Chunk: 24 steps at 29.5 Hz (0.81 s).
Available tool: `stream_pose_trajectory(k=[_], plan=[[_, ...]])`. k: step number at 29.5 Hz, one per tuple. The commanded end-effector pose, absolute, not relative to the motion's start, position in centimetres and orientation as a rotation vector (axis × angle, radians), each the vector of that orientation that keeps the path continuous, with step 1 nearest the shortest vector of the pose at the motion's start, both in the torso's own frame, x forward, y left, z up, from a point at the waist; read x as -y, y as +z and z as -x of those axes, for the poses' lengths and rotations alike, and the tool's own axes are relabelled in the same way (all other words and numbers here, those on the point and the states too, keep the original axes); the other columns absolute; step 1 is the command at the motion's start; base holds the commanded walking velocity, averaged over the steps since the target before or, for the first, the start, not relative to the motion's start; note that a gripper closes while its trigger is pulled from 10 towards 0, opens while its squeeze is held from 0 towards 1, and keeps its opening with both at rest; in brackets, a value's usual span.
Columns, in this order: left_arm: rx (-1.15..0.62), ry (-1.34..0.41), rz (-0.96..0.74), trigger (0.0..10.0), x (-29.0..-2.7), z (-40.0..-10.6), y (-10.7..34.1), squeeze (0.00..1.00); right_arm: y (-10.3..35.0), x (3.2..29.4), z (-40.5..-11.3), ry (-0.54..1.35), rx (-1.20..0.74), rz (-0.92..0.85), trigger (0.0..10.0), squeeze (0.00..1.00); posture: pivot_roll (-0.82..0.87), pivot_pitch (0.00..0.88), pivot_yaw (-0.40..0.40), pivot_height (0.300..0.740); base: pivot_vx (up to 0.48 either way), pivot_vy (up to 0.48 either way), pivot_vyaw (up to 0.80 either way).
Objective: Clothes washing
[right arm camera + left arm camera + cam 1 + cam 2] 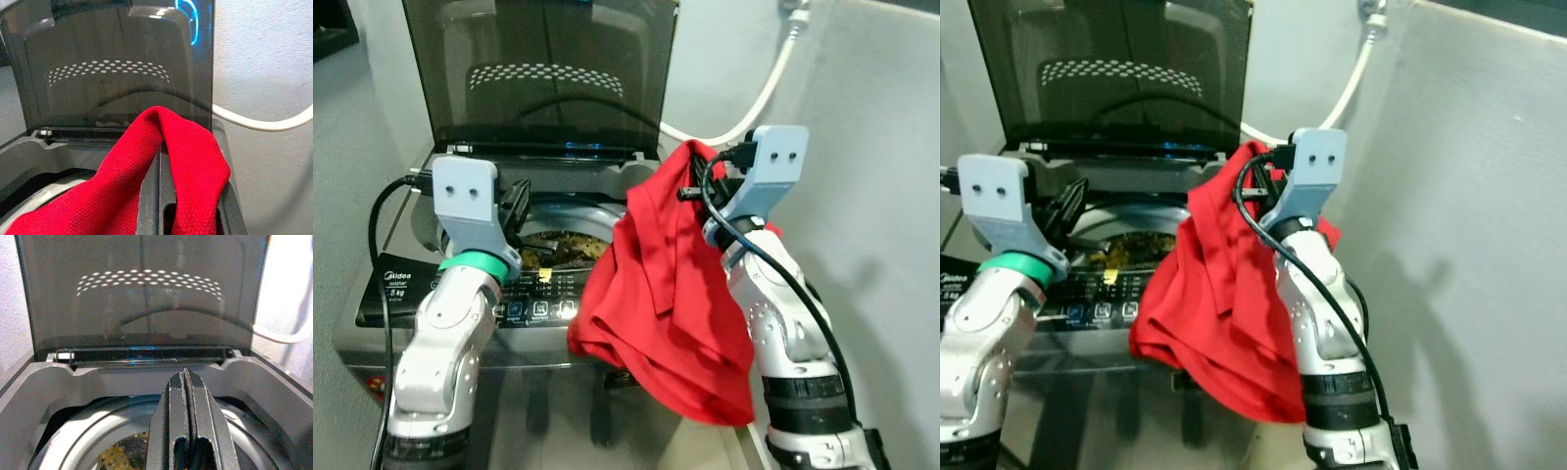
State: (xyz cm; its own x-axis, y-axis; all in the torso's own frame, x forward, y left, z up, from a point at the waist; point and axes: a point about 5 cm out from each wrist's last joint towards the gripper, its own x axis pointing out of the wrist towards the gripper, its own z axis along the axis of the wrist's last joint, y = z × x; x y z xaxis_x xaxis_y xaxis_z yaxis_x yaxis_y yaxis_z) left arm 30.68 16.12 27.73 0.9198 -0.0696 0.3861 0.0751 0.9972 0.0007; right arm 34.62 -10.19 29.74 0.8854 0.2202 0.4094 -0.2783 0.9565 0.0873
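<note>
- The left gripper (186, 396) is held over the near rim of the washing machine (401, 284), its fingers pressed together on nothing; it is judged to be kept raised and out of the way so that the drum opening is left free.
- Just below and ahead of that gripper the drum (570, 247) is seen, with a dark patterned load (563, 245) already lying in it.
- Behind both grippers the lid (538, 69) is stood upright, presumably so that loading is not hindered.
- The red garment (671, 294) is pinched at its top fold by the right gripper (697, 178), and is draped over it.
- The cloth hangs down in front of the machine's right front corner, beside the drum opening and not yet over it.
- To the right of that gripper a white hose (766, 88) is run along the wall.
</note>
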Motion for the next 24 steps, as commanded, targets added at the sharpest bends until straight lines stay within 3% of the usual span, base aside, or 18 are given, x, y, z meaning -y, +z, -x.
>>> stream_pose_trajectory(k=[1,24], plan=[[0.412,-0.079,0.013,10.0,-16.12,-30.40,27.90,0.00,30.52,10.04,-34.56,0.265,0.439,-0.139,10.0,0.00,0.00,0.030,-0.018,0.740,0.330,0.000,0.00],[0.402,-0.085,0.015,10.0,-16.11,-30.41,27.78,0.00,30.34,10.06,-34.63,0.262,0.434,-0.134,10.0,0.00,0.00,0.034,-0.018,0.740,0.321,0.000,0.00]])
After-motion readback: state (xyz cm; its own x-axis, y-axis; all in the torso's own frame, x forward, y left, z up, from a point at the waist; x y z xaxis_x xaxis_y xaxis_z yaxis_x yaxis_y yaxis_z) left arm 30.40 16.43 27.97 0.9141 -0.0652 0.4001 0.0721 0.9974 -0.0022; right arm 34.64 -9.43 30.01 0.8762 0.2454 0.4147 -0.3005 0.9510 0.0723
